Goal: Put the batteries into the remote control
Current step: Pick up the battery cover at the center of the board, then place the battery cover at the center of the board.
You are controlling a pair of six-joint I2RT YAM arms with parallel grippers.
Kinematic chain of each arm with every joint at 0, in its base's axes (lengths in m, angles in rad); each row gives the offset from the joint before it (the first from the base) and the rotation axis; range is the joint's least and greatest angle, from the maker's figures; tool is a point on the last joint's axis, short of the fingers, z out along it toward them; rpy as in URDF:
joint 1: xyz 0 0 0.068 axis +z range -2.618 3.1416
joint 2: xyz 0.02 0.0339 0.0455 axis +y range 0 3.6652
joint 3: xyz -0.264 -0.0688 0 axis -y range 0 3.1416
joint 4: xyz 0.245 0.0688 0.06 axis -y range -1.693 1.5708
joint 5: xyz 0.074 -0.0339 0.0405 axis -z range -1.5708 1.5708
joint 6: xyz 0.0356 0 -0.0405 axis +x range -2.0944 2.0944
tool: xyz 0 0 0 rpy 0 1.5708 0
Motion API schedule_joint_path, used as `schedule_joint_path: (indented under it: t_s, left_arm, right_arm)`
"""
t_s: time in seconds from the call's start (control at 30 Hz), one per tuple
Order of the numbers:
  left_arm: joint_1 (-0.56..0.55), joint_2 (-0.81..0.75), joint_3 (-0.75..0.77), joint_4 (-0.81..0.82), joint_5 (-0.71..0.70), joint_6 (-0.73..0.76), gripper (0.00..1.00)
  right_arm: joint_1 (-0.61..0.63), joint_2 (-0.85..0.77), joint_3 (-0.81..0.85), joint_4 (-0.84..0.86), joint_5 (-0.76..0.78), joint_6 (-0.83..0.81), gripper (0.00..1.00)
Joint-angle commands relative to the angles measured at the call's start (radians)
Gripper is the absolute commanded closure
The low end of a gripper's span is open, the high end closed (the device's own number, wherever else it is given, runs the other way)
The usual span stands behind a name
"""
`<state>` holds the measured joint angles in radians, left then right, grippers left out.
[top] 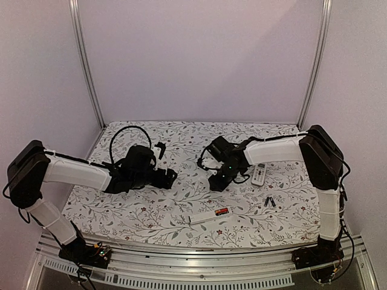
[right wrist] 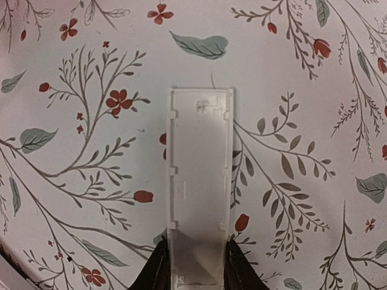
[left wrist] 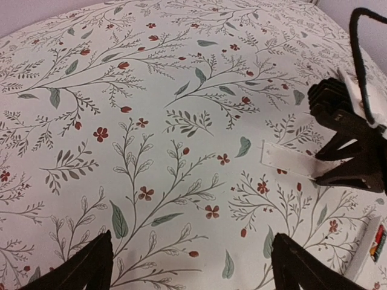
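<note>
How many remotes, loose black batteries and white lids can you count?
remotes: 2
loose black batteries: 2
white lid, gripped by the right pincer: 1
Total: 5

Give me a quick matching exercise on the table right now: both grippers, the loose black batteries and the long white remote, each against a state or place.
Things:
1. left gripper
2. right gripper
3. black batteries
4. long white remote

States or places:
A. near the front edge of the cloth, red at one end
B. shut on the white cover
C. open above bare cloth
D. lying loose on the right side, near the right arm

Pairs: 1-C, 2-B, 3-D, 4-A
</note>
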<state>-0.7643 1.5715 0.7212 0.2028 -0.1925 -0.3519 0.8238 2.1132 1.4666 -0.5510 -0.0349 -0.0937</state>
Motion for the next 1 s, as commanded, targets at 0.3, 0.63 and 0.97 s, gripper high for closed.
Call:
schedule_joint_path:
  t_s: [0.3, 0.63, 0.97]
  left_arm:
    - [0.017, 0.006, 0.009, -0.025, -0.012, 0.022, 0.1]
    - [0.019, 0.012, 0.008, -0.017, -0.001, 0.024, 0.1]
    - [0.019, 0.001, -0.008, -0.023, -0.005, 0.027, 0.1]
  right_arm:
    - [0.023, -0.115, -0.267, -0.224, -0.029, 0.0, 0.74]
    - [0.022, -0.176, -0.261, -0.259, -0.041, 0.07, 0.69]
    - [0.013, -0.137, 0.004, -0.263, -0.035, 0.086, 0.52]
